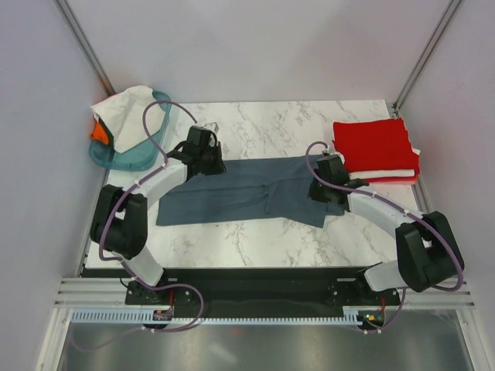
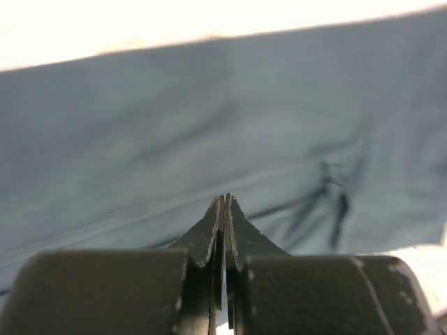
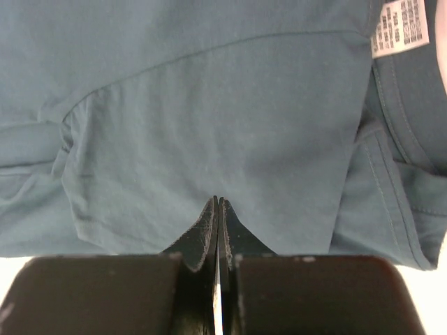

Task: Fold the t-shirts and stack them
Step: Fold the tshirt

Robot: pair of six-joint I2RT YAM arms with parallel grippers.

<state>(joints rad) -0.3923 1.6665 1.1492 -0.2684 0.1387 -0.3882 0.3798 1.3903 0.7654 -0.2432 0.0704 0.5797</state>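
I have the slate blue-grey t-shirt (image 1: 247,193) spread flat across the middle of the marble table (image 1: 255,127), lying lengthwise from left to right and creased near its centre. My left gripper (image 2: 224,199) sits at the shirt's far edge toward the left end, its 2 fingers pressed tight together with their tips above the cloth. My right gripper (image 3: 217,201) is at the shirt's right end, clamped just as tight over the cloth, and a white care label (image 3: 399,26) shows beside the collar. Whether either pair has fabric pinched between the tips, I cannot tell from the wrist views. At the far right a folded red t-shirt (image 1: 375,143) rests on a white one (image 1: 402,175). At the far left, white cloth (image 1: 124,112) and orange cloth (image 1: 98,133) lie in the teal basket (image 1: 147,158).
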